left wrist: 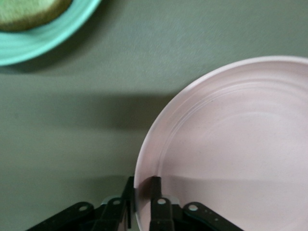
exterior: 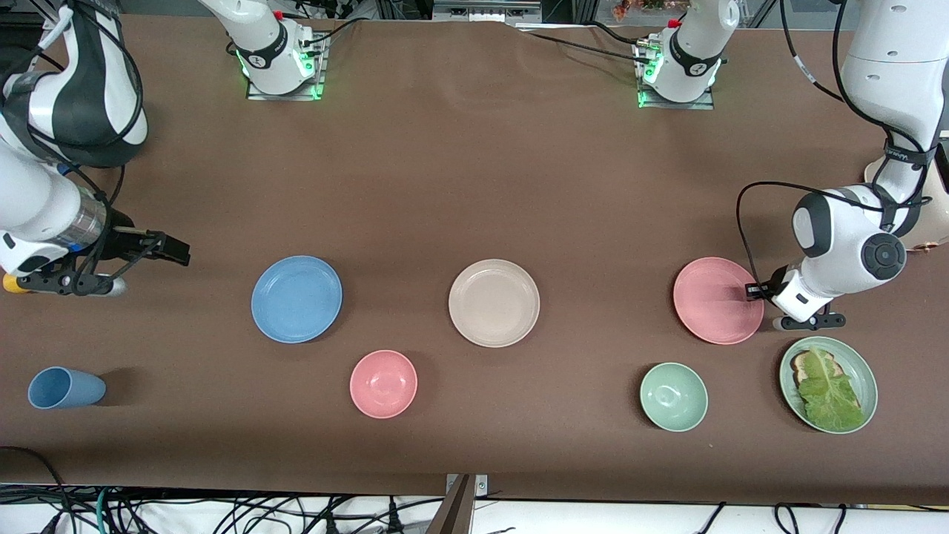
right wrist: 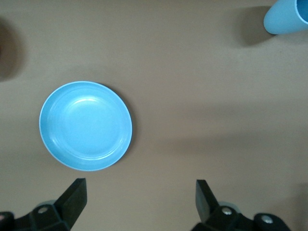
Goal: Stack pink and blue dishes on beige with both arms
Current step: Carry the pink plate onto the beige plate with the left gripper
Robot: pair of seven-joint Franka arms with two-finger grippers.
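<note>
Front view shows three flat plates in a row across the brown table (exterior: 474, 170): the blue plate (exterior: 296, 299) toward the right arm's end, the beige plate (exterior: 494, 302) in the middle, and the pink plate (exterior: 718, 300) toward the left arm's end, each well apart from the next.

The left gripper (exterior: 750, 291) is down at the pink plate's rim, on the side toward the left arm's end. In the left wrist view its fingers (left wrist: 156, 192) sit either side of that rim (left wrist: 144, 159), one inside and one outside, close together on it; it looks like they are pinching the plate, though actual contact is hard to confirm.

The right gripper (exterior: 178, 252) hangs over bare table near the right arm's end, apart from the blue plate, with its fingers (right wrist: 74, 199) spread wide and holding nothing.

Nearer the camera lie a blue cup (exterior: 65, 388) on its side, a pink bowl (exterior: 383, 383), a green bowl (exterior: 673, 396), and a green plate (exterior: 864, 371) holding toast and lettuce.
</note>
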